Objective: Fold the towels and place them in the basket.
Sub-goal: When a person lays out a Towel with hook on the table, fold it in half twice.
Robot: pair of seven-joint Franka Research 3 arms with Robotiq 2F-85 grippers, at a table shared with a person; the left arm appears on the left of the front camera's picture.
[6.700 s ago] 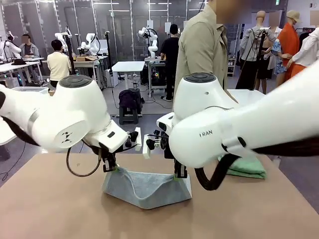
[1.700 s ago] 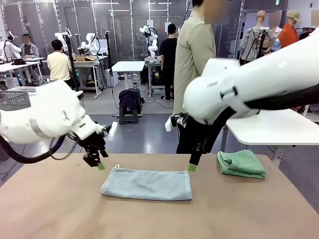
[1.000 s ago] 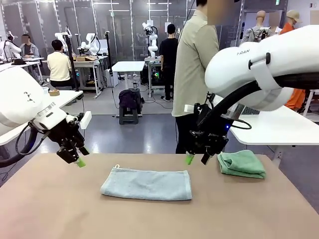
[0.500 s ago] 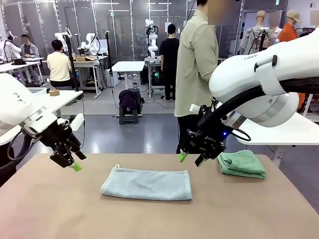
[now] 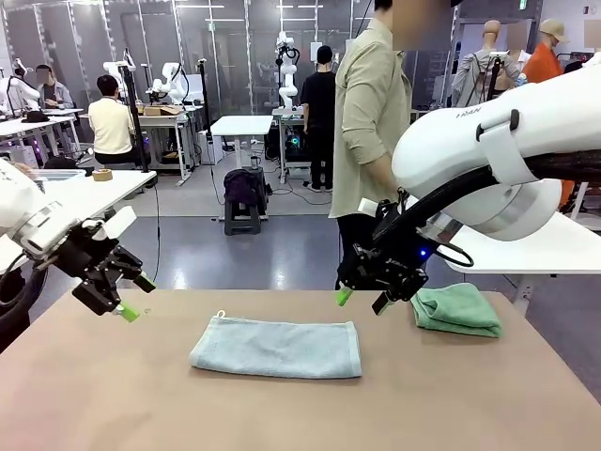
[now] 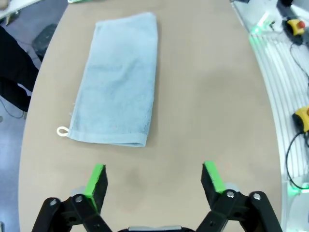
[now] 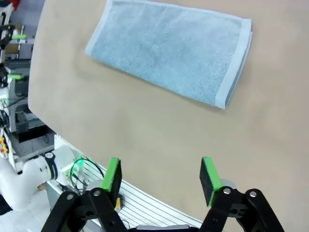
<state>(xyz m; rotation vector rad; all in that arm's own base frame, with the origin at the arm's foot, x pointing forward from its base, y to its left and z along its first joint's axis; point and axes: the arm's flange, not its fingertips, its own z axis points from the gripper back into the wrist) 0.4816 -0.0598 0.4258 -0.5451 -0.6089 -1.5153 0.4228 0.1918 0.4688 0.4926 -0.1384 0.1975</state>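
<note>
1. The pale blue towel (image 5: 277,346) lies flat on the table (image 5: 113,395), folded into a long strip near the middle. Its small corner loop (image 5: 220,315) sits at the far left corner. Some seconds earlier both tools held its upper edge and the cloth sagged between them; now nothing touches it.
2. The left tool (image 5: 138,298) has pulled away to the left since the earlier frames. It stood just above the towel's far left corner before; now it hangs over the table's left edge, well apart from the cloth.
3. In the left wrist view its two green-padded fingers (image 6: 96,181) stand spread wide with only bare table between them, so it is released and holds nothing.
4. The right tool (image 5: 363,300) has lifted off the towel's far right corner and has hardly shifted in the last half second. It hovers above the far edge of the table, between the pale blue towel and the mint green towel (image 5: 455,310).
5. The right wrist view shows its fingers wide apart and empty as well, with the pale blue towel well beyond them.
6. The mint green towel rests folded at the far right of the table, in the same place as in every earlier frame.
7. A person (image 5: 371,122) stands at the far side, behind the right tool, as before.
</note>
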